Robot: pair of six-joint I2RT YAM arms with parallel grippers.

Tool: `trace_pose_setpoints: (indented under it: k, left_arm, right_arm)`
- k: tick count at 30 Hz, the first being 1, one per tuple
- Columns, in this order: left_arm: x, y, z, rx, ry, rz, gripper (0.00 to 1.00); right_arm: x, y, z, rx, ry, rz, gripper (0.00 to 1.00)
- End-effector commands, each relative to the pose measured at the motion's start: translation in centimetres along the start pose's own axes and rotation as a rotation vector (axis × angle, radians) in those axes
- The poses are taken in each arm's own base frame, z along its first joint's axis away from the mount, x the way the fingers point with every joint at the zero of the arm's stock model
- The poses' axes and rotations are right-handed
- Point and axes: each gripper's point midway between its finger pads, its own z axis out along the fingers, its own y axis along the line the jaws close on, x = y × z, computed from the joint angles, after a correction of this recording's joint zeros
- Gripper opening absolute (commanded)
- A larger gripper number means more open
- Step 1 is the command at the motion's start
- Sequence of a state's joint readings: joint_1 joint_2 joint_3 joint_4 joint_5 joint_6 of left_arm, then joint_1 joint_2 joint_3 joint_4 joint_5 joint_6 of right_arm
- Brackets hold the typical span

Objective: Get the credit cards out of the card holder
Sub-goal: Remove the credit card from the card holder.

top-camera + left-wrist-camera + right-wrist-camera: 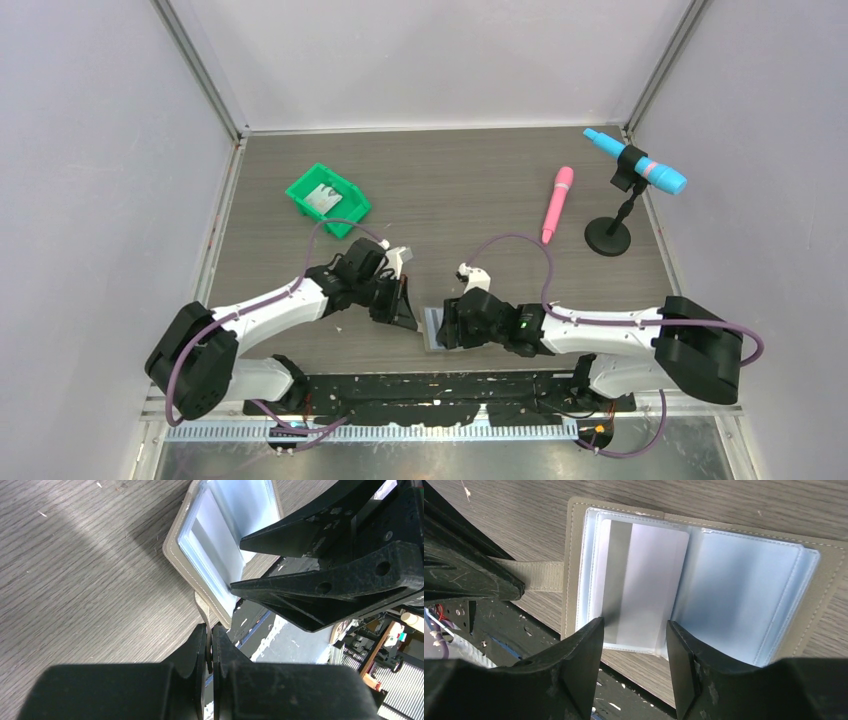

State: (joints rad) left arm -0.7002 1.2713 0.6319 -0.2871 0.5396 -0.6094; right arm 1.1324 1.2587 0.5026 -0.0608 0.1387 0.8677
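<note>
The holder [744, 595] lies open on the table [450, 190] at 6 o'clock, right at the near edge, pockets up. The left arm reaches in low from 7 o'clock. The left gripper [210, 647] is pressed together on the holder's grey tab [202, 607]. The right arm stretches low along the near edge from 5 o'clock, its wrist pointing toward 9 o'clock. The right gripper [635, 625] is spread, its fingers either side of the near end of a pale card [649, 585] that sits in one pocket. A green bin [327, 199] stands well apart at 10 o'clock.
</note>
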Motion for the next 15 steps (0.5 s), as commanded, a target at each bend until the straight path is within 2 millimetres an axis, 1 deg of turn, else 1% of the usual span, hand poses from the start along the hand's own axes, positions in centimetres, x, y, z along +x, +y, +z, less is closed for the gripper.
trace_pose_setpoints:
  k: [1,2,5,6,7,9,11,15]
  left_arm:
    - [-0.9,-1.5,-0.6,0.043,-0.028,0.043,0.00]
    - [-0.9,-1.4,-0.6,0.043,-0.029,0.044,0.00]
    - [-0.8,-1.2,-0.5,0.039,-0.030,0.041,0.00]
    - [-0.8,-1.2,-0.4,0.040,-0.030,0.040,0.00]
    - [-0.8,-1.2,-0.4,0.042,-0.030,0.034,0.00]
    - [-0.8,-1.3,-0.3,0.049,-0.031,0.030,0.00]
    - [-0.8,-1.3,-0.3,0.051,-0.035,0.031,0.00]
    - [-0.8,-1.3,-0.4,0.050,-0.033,0.032,0.00]
  right_arm:
    - [-1.8,0.6,-1.1,-0.006,-0.073,0.006,0.56]
    - [-1.8,0.6,-1.2,-0.010,-0.076,0.005,0.57]
    - [-2.1,2.2,-1.8,-0.091,-0.082,-0.003,0.62]
    - [-2.1,2.5,-1.8,-0.100,-0.081,-0.004,0.63]
    - [-1.9,2.7,-1.7,-0.108,-0.070,-0.008,0.66]
    - [-1.4,2.8,-1.3,-0.103,-0.046,-0.016,0.69]
    - [-1.0,2.9,-0.9,-0.099,-0.033,-0.018,0.69]
    - [-0.3,2.4,-0.1,-0.074,-0.008,-0.023,0.65]
